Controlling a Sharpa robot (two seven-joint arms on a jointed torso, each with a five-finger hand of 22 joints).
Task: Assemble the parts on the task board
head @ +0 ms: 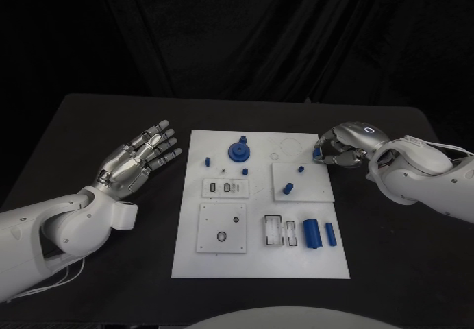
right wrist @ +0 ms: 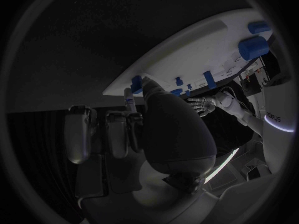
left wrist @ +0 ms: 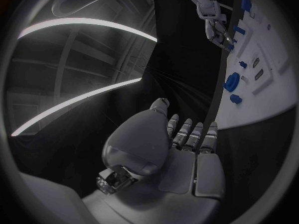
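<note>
The white task board [head: 259, 264] lies in the middle of the black table. On it are a round blue part [head: 238, 151], small blue pegs [head: 288, 188] and two blue cylinders [head: 311, 234]. My right hand [head: 344, 145] is at the board's far right edge, with thumb and a finger pinching a small blue part [right wrist: 136, 83] just above the board [right wrist: 199, 55]. My left hand [head: 138, 161] hovers left of the board with fingers spread and nothing in it. The left wrist view shows its bare palm [left wrist: 168, 154], the board [left wrist: 268, 99] and the right hand [left wrist: 218, 30].
White sub-plates sit on the board: one with slots [head: 224, 187], a square one [head: 222, 227] and one at the right [head: 314, 192]. Two outlined slots [head: 277, 231] lie beside the cylinders. Bare black table [head: 405, 253] surrounds the board.
</note>
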